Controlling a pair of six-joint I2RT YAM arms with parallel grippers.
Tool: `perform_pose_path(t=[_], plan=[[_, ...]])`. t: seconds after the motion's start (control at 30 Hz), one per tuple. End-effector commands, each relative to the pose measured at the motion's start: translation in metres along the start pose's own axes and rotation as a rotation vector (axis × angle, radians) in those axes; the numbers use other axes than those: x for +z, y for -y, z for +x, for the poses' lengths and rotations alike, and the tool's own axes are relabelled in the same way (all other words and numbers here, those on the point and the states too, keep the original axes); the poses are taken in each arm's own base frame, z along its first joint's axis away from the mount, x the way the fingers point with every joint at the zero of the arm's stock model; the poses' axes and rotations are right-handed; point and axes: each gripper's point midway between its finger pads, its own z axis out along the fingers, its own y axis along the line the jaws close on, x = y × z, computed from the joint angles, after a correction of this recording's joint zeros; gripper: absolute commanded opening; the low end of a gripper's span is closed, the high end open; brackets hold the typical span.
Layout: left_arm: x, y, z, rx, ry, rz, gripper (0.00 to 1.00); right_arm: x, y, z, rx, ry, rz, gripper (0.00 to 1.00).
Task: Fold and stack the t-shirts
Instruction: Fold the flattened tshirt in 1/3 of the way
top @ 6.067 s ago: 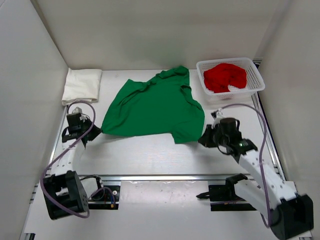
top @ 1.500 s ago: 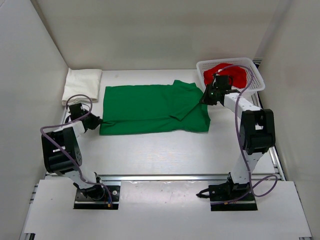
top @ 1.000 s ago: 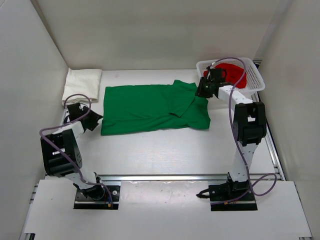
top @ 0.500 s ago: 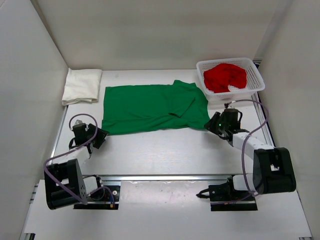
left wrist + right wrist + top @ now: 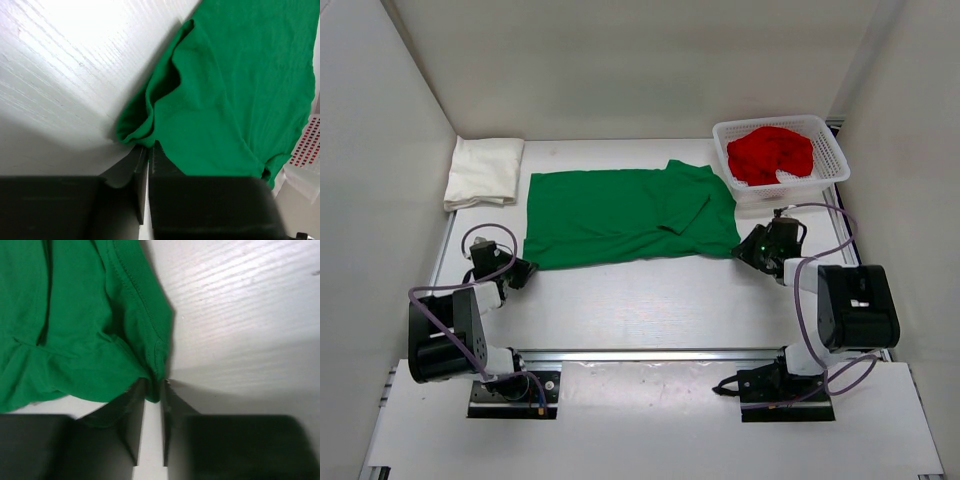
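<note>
The green t-shirt (image 5: 620, 215) lies flat, folded to a wide rectangle, in the middle of the table. My left gripper (image 5: 520, 270) is at its near left corner; in the left wrist view the gripper (image 5: 148, 145) is shut on a fold of the green cloth (image 5: 240, 75). My right gripper (image 5: 748, 248) is at the near right corner; in the right wrist view the gripper (image 5: 155, 382) pinches the hem of the green shirt (image 5: 75, 315). The cream-white t-shirt (image 5: 485, 170) lies folded at the far left. The red t-shirt (image 5: 770, 152) is bunched in the basket.
The white mesh basket (image 5: 790, 186) stands at the far right, just beyond the green shirt's right sleeve; its corner shows in the left wrist view (image 5: 305, 150). White walls close the table on the left, back and right. Bare table lies between the shirt and the arm bases.
Over the last second both grippers have come nearer, the right one from the sleeve by the basket to the near right corner. The shirt's near edge has shifted slightly.
</note>
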Motion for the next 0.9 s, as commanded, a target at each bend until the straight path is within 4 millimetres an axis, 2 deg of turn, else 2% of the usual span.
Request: perform_pose_path(t=[0.0, 0.03, 0.1, 0.13, 0.2, 0.23, 0.33, 0.4, 0.43, 0.47, 0.53, 0.57, 0.6, 0.63, 0.67, 0.73, 0.8, 0.87], plan=[[0.005, 0.005, -0.013, 0.007, 0.038, -0.015, 0.09, 0.005, -0.016, -0.021, -0.015, 0.061, -0.063, 0.13], [0.005, 0.005, -0.014, 0.009, 0.040, -0.017, 0.02, 0.006, -0.017, -0.027, -0.017, 0.077, -0.057, 0.09], [0.007, 0.011, -0.021, 0.009, 0.051, -0.011, 0.00, 0.005, -0.021, -0.038, -0.030, 0.098, -0.055, 0.00], [0.007, 0.012, -0.023, 0.012, 0.053, -0.011, 0.00, 0.003, -0.018, -0.051, -0.016, 0.125, -0.051, 0.00], [0.006, 0.020, -0.034, 0.018, 0.071, -0.001, 0.00, 0.003, -0.018, -0.055, -0.009, 0.127, -0.050, 0.00], [0.005, 0.022, -0.038, 0.025, 0.078, 0.004, 0.00, 0.000, -0.021, -0.064, -0.008, 0.143, -0.052, 0.00], [-0.002, 0.017, -0.047, 0.030, 0.096, -0.019, 0.00, -0.007, -0.011, -0.062, 0.002, 0.139, 0.005, 0.00], [-0.005, 0.012, -0.048, 0.028, 0.094, -0.024, 0.00, -0.012, -0.003, -0.048, 0.020, 0.122, 0.030, 0.00], [-0.006, 0.007, -0.045, 0.031, 0.084, -0.039, 0.00, -0.015, -0.006, -0.046, 0.020, 0.123, 0.024, 0.00], [-0.007, 0.008, -0.045, 0.041, 0.076, -0.042, 0.00, -0.015, -0.001, -0.032, 0.039, 0.094, 0.033, 0.00], [-0.012, -0.005, -0.032, 0.064, 0.030, -0.075, 0.00, -0.024, 0.003, -0.001, 0.101, 0.024, -0.001, 0.00], [-0.015, -0.015, -0.024, 0.061, 0.011, -0.094, 0.00, -0.026, 0.004, 0.005, 0.119, 0.015, -0.012, 0.00], [-0.019, -0.017, -0.021, 0.068, 0.011, -0.085, 0.00, -0.032, 0.009, 0.022, 0.154, -0.015, -0.021, 0.00], [-0.026, -0.029, -0.010, 0.062, -0.010, -0.106, 0.00, -0.037, 0.007, 0.022, 0.150, -0.007, -0.030, 0.00], [-0.029, -0.040, 0.004, 0.056, -0.044, -0.118, 0.00, -0.040, 0.015, 0.036, 0.160, -0.028, -0.005, 0.00], [-0.042, -0.056, 0.012, 0.067, -0.056, -0.150, 0.00, -0.055, 0.022, 0.053, 0.158, -0.040, 0.009, 0.00], [-0.056, -0.071, 0.021, 0.068, -0.057, -0.189, 0.00, -0.073, 0.020, 0.051, 0.153, -0.005, -0.004, 0.00], [-0.066, -0.071, 0.020, 0.090, -0.034, -0.191, 0.01, -0.086, 0.021, 0.050, 0.140, 0.024, 0.009, 0.00]])
